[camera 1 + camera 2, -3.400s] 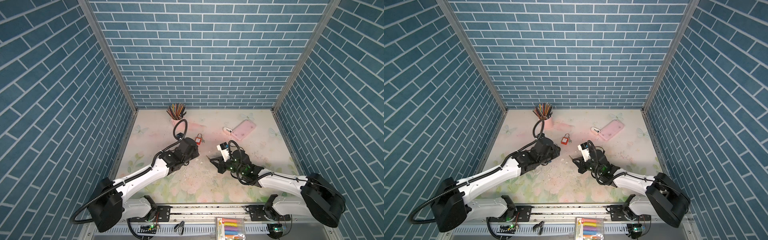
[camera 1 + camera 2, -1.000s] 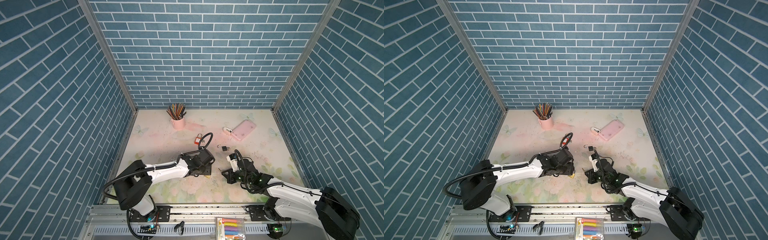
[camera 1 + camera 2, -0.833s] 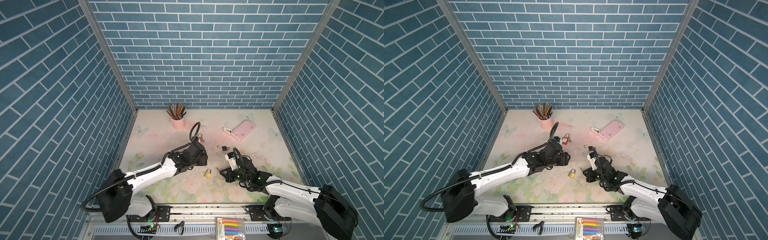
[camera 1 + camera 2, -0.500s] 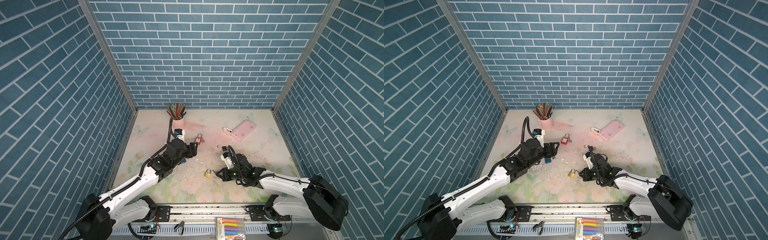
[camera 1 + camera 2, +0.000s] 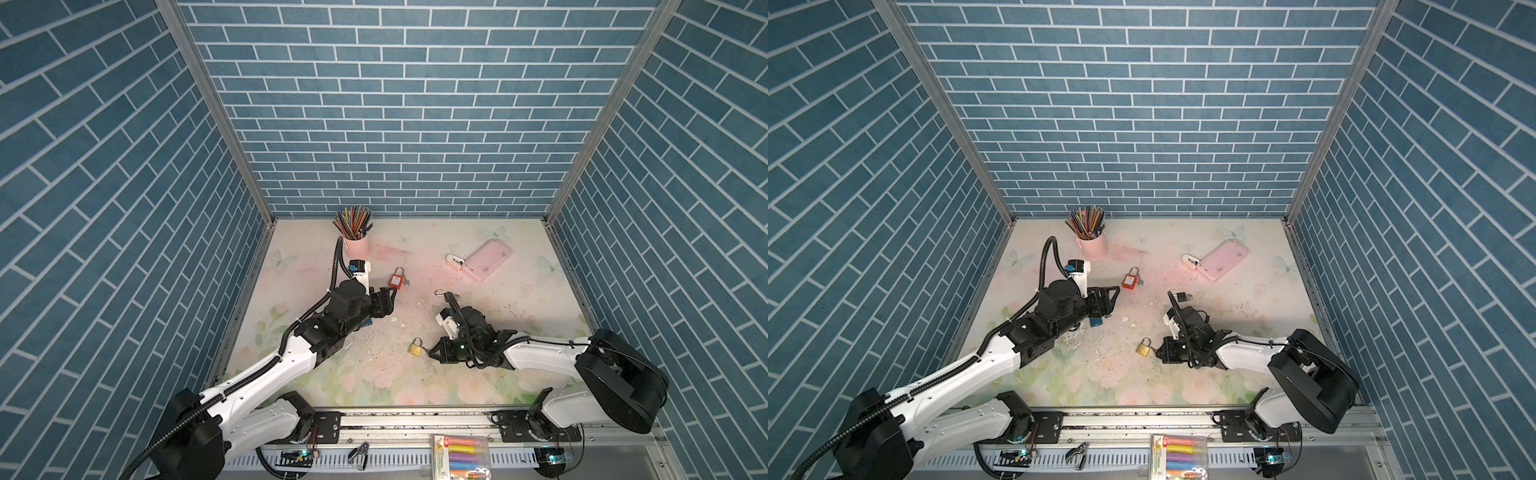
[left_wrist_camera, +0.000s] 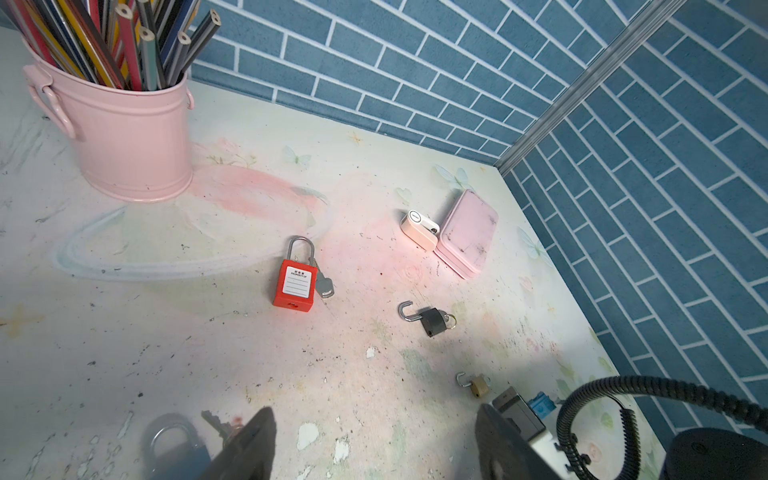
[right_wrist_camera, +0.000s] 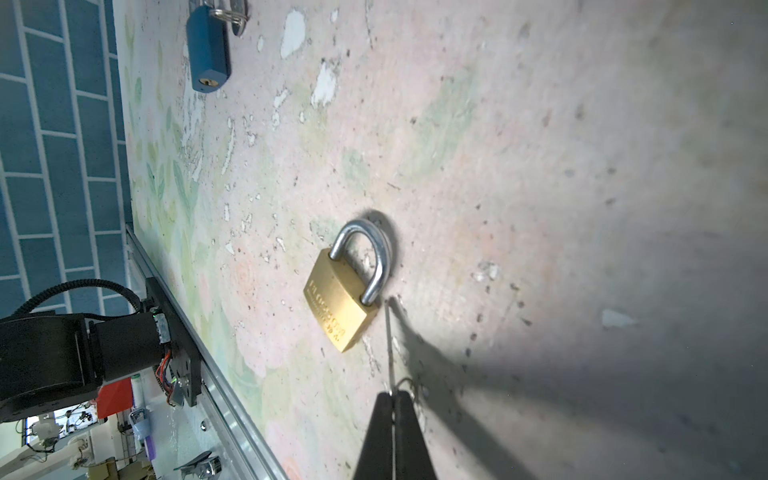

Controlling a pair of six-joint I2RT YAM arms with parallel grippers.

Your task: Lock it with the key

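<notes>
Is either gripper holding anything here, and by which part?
The right gripper pinches a key by its head, blade pointing at the brass padlock. The left gripper is open, holding nothing.

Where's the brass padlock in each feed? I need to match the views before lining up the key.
In both top views: brass padlock near the front, just left of the right tool.
Left wrist: tiny, between the black padlock and the black cable.
Right wrist: mid-picture, just past the key pinched in the shut right tool.
Shared landmark: the blue padlock, in all four.
</notes>
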